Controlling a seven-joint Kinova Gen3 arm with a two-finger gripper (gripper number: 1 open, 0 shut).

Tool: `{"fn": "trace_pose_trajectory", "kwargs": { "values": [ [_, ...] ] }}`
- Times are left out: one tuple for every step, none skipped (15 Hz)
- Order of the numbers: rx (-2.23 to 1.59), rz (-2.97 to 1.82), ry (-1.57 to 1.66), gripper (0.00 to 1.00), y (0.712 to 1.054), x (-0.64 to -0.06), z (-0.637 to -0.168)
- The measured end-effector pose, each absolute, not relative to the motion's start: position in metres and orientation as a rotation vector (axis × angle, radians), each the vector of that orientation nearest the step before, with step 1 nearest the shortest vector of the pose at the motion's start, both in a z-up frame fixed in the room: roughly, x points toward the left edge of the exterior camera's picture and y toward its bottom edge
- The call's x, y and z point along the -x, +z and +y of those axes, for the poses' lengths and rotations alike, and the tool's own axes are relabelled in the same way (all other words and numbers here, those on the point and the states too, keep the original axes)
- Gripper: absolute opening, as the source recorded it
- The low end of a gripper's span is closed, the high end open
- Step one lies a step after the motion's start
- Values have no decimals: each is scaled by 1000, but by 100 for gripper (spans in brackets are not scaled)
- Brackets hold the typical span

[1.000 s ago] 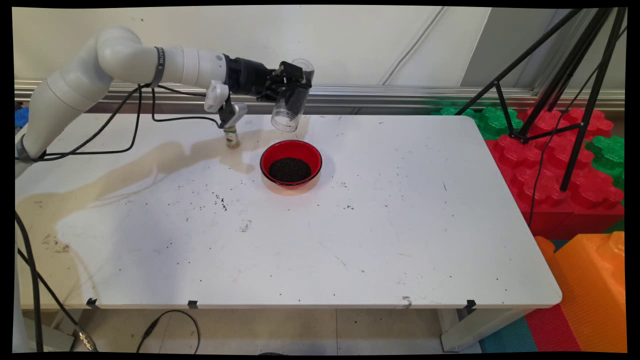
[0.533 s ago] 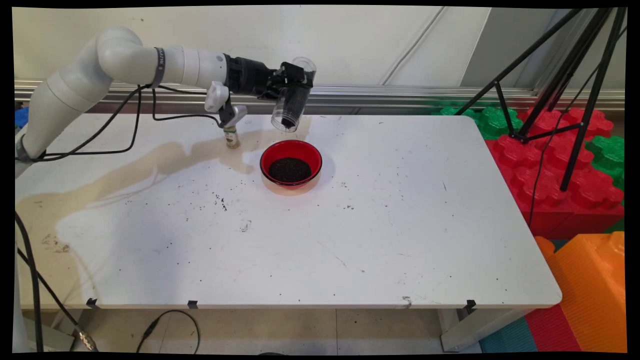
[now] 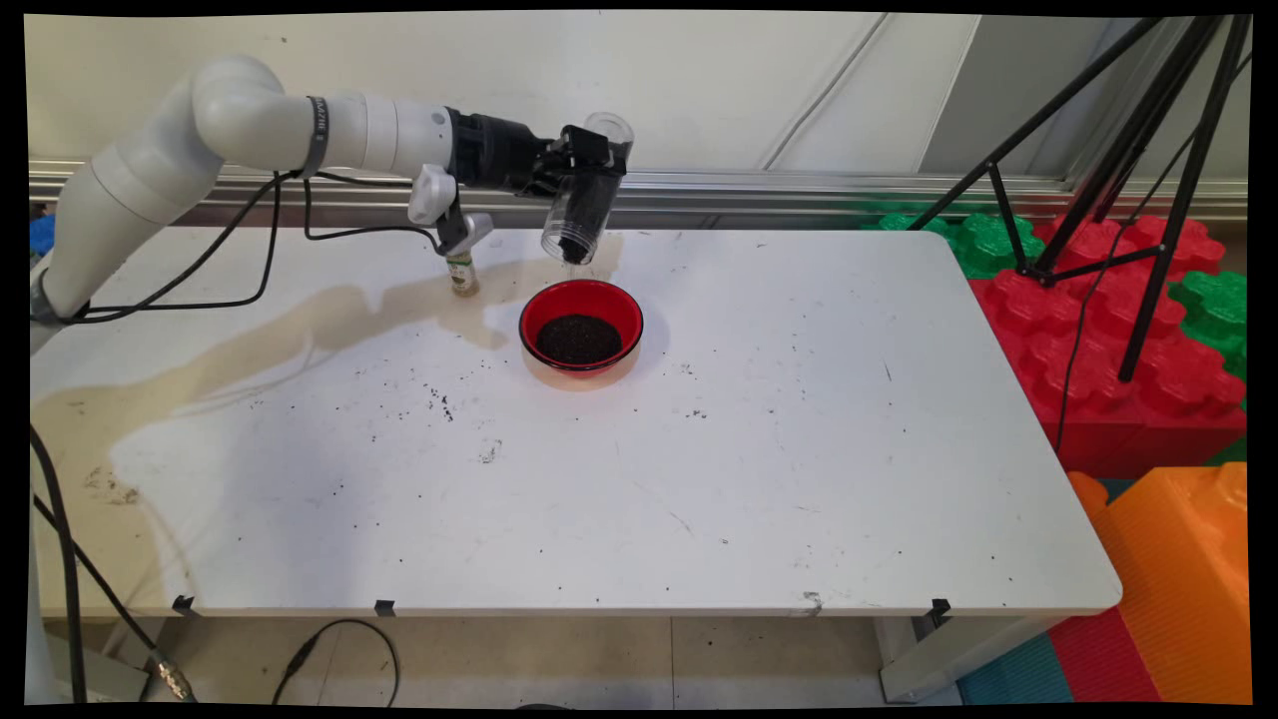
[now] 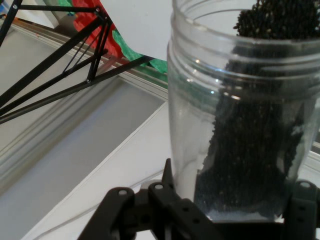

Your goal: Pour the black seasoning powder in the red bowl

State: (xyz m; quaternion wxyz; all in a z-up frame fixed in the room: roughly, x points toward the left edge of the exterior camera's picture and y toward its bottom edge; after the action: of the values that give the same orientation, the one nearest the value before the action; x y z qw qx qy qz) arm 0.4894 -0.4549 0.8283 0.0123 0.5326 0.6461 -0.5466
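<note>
Claw (image 3: pixel 589 165) grips tilted jar (image 3: pixel 579 215) above red bowl (image 3: pixel 581 327).

No lettering can be read with certainty. A black band on the arm (image 3: pixel 318 123), well behind the jaws, carries small white letters too fine to make out, and the small bottle (image 3: pixel 462 273) below them has an unreadable label.

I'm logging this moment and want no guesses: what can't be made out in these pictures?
- Small bottle, main view: top hidden behind the arm's grey fitting; label too small.
- Gripper, hand view: fingertips hidden behind the clear jar.
- Red bowl: outside the hand view.
</note>
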Motion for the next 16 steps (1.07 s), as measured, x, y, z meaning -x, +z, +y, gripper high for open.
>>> {"fn": "trace_pose_trajectory", "kwargs": {
  "values": [
    [-1663, 2008, -1704, 0, 828, -489, -455],
    [-1664, 2004, -1704, 0, 828, -489, -454],
    [-1667, 1999, -1704, 0, 828, -489, -454],
    [-1669, 1995, -1704, 0, 828, -489, -454],
    [-1671, 1989, -1705, 0, 828, -489, -454],
    [-1673, 1984, -1705, 0, 829, -489, -453],
    [-1676, 1978, -1706, 0, 829, -488, -453],
    [-1678, 1974, -1706, 0, 829, -488, -453],
    [-1679, 1971, -1706, 0, 829, -488, -452],
    [-1681, 1967, -1707, 0, 829, -488, -452],
    [-1682, 1964, -1707, 0, 829, -488, -452],
    [-1684, 1960, -1708, 0, 829, -488, -452],
    [-1685, 1957, -1708, 0, 829, -488, -452],
    [-1686, 1953, -1709, 0, 829, -487, -451],
    [-1687, 1950, -1709, 0, 829, -487, -451],
    [-1689, 1946, -1710, 0, 830, -487, -451]
  ]
}}
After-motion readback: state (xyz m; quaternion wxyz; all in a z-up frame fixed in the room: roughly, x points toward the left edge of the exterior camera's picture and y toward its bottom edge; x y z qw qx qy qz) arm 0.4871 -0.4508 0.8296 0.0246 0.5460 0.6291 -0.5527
